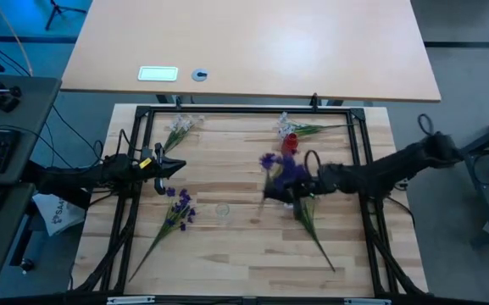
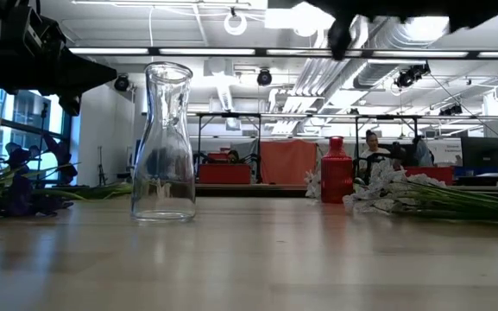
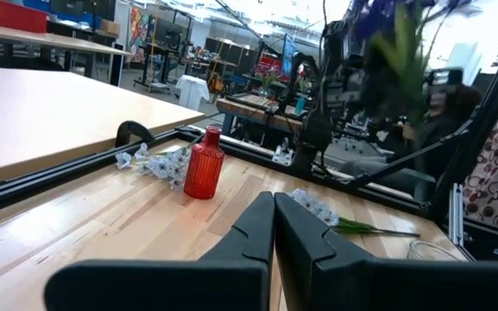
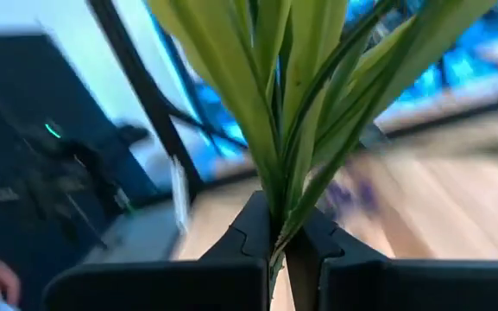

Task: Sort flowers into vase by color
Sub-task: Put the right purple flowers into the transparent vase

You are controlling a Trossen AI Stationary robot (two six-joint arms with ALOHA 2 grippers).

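A small red vase (image 1: 289, 143) (image 2: 337, 170) (image 3: 204, 164) stands upright toward the far side of the table. My right gripper (image 1: 299, 191) (image 4: 280, 246) hovers just near of it, shut on a purple-blossomed sprig (image 1: 285, 171) (image 3: 387, 30). Another purple sprig (image 1: 179, 207) (image 2: 15, 194) lies flat at centre left. One white sprig (image 1: 293, 127) (image 2: 404, 194) lies beside the vase and another (image 1: 181, 127) lies at the far left. My left gripper (image 1: 173, 166) (image 3: 274, 238) hangs shut over the table's left side, touching nothing. My right gripper pinches the purple sprig between its two fingers at the base of its long green leaves (image 4: 276, 226), where they bunch on the stem. The leaves fan out past the fingertips. The sprig is lifted clear, its blossoms toward the vase and its thin stem (image 1: 319, 241) trailing toward the near edge.
A clear glass carafe (image 1: 221, 209) (image 2: 164, 142) stands upright mid-table, between the lying purple sprig and my right gripper. A black frame (image 1: 244, 111) borders the work area. Bare wood shows along the near edge (image 1: 244, 267).
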